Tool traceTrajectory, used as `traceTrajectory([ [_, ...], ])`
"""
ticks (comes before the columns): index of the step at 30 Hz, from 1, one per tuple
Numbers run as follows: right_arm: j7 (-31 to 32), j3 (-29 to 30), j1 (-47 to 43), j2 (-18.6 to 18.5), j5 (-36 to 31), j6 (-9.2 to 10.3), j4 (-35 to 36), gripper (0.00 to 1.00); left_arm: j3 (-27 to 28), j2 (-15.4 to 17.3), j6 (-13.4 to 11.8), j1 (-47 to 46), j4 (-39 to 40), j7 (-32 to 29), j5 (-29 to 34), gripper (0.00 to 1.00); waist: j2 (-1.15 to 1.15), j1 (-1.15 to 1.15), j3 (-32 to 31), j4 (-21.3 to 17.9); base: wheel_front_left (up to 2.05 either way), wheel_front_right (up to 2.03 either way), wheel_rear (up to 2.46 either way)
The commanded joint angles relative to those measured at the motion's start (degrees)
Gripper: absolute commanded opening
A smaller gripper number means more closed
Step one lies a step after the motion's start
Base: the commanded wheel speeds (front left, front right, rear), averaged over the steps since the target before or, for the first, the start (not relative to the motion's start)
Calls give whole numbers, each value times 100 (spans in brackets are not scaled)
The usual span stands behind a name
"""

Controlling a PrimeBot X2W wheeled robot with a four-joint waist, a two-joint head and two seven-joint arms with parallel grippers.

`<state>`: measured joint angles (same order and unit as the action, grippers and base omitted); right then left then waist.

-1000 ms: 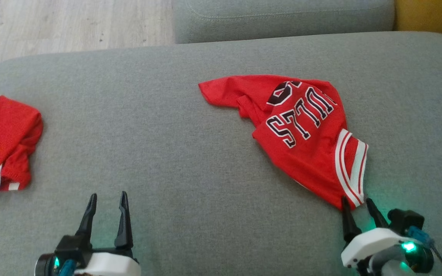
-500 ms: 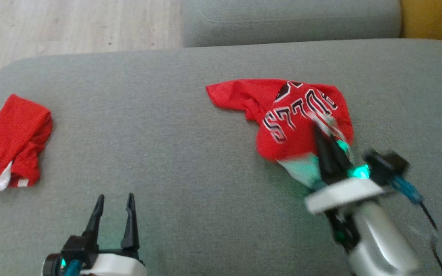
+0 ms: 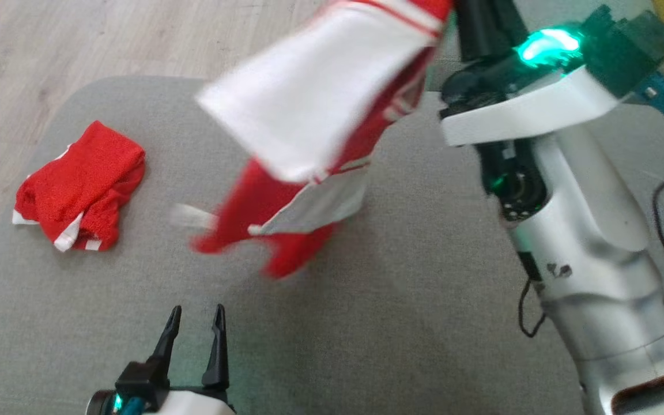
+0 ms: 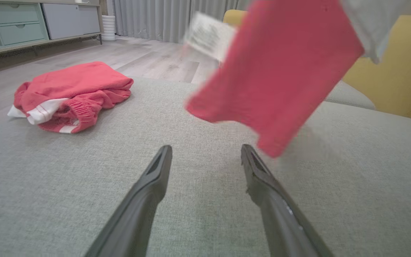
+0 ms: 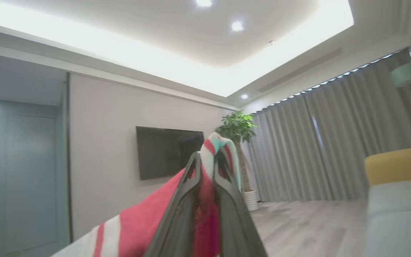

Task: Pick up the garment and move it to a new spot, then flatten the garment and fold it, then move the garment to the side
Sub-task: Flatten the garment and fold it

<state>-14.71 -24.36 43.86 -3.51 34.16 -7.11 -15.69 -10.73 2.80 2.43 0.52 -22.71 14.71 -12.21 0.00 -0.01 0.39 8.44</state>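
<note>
Grey sofa cushion [image 3: 366, 323], wood floor [image 3: 78, 34], curtains [image 5: 334, 142] behind. I see right jaws clamped on the red jersey's [image 3: 303, 109] striped edge, with the jersey dangling above the cushion. Left jaws apart, jersey hanging just ahead of them.

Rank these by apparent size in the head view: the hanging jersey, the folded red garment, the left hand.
1. hanging jersey: clearly largest, though lifted nearer the camera, which enlarges it.
2-3. folded red garment and left hand: similar span; the hand is cut off by the bottom edge, so unranked.
</note>
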Motion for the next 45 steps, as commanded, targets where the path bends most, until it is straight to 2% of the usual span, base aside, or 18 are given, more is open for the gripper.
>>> traceTrajectory([
  [1,-29,126,21,63,-103,-37,-29,0,185,8,-32,-142,174,29,-71,100,0,1,37,-20,0,0,0],
  [3,-29,475,-165,63,-284,-37,-483,0,221,8,-48,-140,209,29,-85,100,0,1,104,-61,0,0,0],
  [6,-29,1154,-535,50,-935,-37,-1226,0,245,8,-51,-175,241,29,-99,100,0,1,257,-129,0,0,0],
  [9,-29,1686,-918,-222,-1598,-37,-1855,0,225,8,-27,-273,257,29,-76,100,0,1,437,-176,0,0,0],
  [11,-29,1938,-1151,-455,-1933,-37,-2288,100,197,8,-9,-351,246,29,-54,100,0,1,534,-210,0,0,0],
  [14,-29,2541,-1351,-690,-2312,-37,-2696,100,182,8,7,-433,238,29,-21,100,0,1,635,-272,0,0,0],
  [16,-29,2844,-1433,-684,-2510,-37,-2721,100,196,8,12,-464,229,29,-3,100,0,1,684,-329,0,0,0],
  [19,-29,2967,-1548,-548,-2719,-37,-2583,100,234,8,21,-492,220,29,21,100,0,1,714,-418,0,0,0],
  [22,-29,2722,-1726,-351,-2816,-37,-2256,100,239,8,35,-528,202,29,31,100,0,1,718,-468,0,0,0],
  [26,-29,1757,-2022,-169,-2854,-37,-1962,100,185,8,30,-573,186,29,-1,100,0,1,724,-482,0,0,0],
  [29,-29,1059,-2164,-130,-2860,-37,-1999,100,99,8,38,-599,175,29,-39,100,0,1,737,-419,0,0,0],
  [33,-29,683,-2182,-136,-2843,-37,-2274,100,12,8,28,-606,165,29,-93,100,0,1,753,-306,0,0,0],
  [41,-29,644,-1891,-136,-3086,-37,-3090,100,21,8,23,-586,131,29,-77,100,0,1,836,18,0,0,0],
  [45,-29,759,-1826,-111,-3235,-37,-3167,100,50,8,29,-561,143,29,-76,100,0,1,849,68,0,0,0],
])
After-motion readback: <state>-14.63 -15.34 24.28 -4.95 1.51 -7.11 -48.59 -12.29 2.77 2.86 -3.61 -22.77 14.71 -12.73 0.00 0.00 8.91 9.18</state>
